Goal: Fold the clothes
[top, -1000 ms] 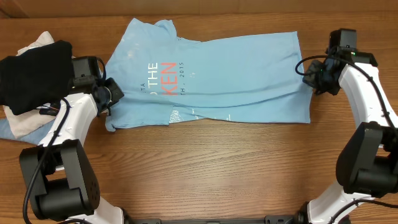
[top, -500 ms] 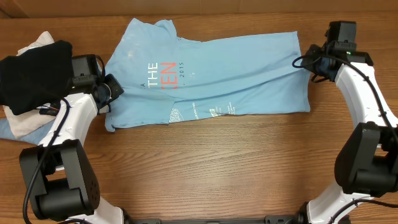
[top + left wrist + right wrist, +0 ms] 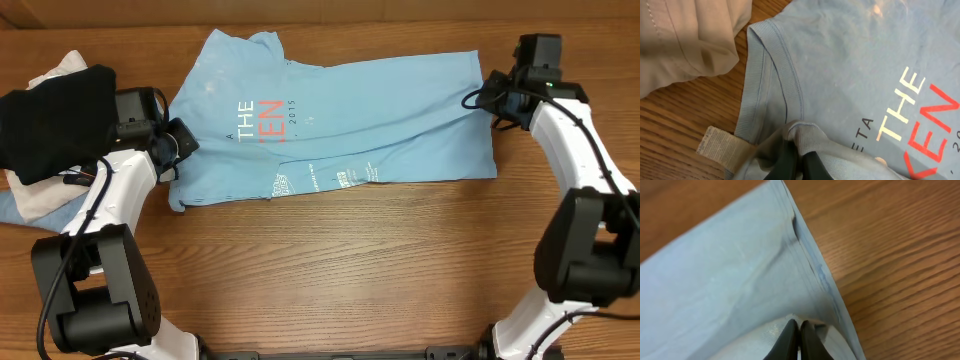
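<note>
Now | T-shirt (image 3: pixel 400 110) pinched at opposite ends | left hand (image 3: pixel 796 159) | right hand (image 3: pixel 799 332)

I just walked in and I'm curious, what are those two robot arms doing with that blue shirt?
They are folding it. The left gripper pinches the sky-blue T-shirt near its collar, and the right gripper pinches the hem end. The shirt lies flat on the table with its near edge turned over a little. A black garment sits on a beige garment beside the left arm.

The T-shirt (image 3: pixel 400 110) is sky-blue (lettering (image 3: pixel 262 118) red and white); the cloth (image 3: pixel 685 40) looks beige.
</note>
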Robot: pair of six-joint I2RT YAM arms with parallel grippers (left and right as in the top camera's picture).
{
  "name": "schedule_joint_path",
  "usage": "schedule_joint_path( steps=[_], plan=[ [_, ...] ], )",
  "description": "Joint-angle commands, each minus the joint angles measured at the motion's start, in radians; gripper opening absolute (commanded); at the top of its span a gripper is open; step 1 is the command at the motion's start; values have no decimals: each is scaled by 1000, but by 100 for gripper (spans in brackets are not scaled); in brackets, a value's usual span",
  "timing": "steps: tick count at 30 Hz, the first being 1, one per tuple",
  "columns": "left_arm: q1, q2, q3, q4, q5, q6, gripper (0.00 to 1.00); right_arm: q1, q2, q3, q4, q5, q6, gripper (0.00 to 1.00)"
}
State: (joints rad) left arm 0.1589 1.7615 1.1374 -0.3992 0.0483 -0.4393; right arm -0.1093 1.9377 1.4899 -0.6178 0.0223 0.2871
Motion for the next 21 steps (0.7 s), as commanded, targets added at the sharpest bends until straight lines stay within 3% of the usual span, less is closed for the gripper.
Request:
schedule_joint_path(
  steps=[1,3,5,7,11,15,21],
  plan=[
    [4,-30,-2,8,1,-7,4,5,49,3,14,-2,-6,4],
    [4,-30,-2,8,1,-7,4,5,66,3,16,-2,-6,10],
    [4,-30,-2,6,2,-7,7,5,69,3,7,0,-7,31],
    [4,-30,-2,4,5,-7,14,3,64,4,-9,2,-7,40],
    [5,-30,-2,-15,5,-2,27,-19,44,4,-72,20,-1,45],
    [5,-30,-2,-50,5,-2,51,-43,35,4,-214,20,-2,46],
    [4,-30,-2,-168,68,6,56,-63,40,2,-368,20,-3,50]
  ],
)
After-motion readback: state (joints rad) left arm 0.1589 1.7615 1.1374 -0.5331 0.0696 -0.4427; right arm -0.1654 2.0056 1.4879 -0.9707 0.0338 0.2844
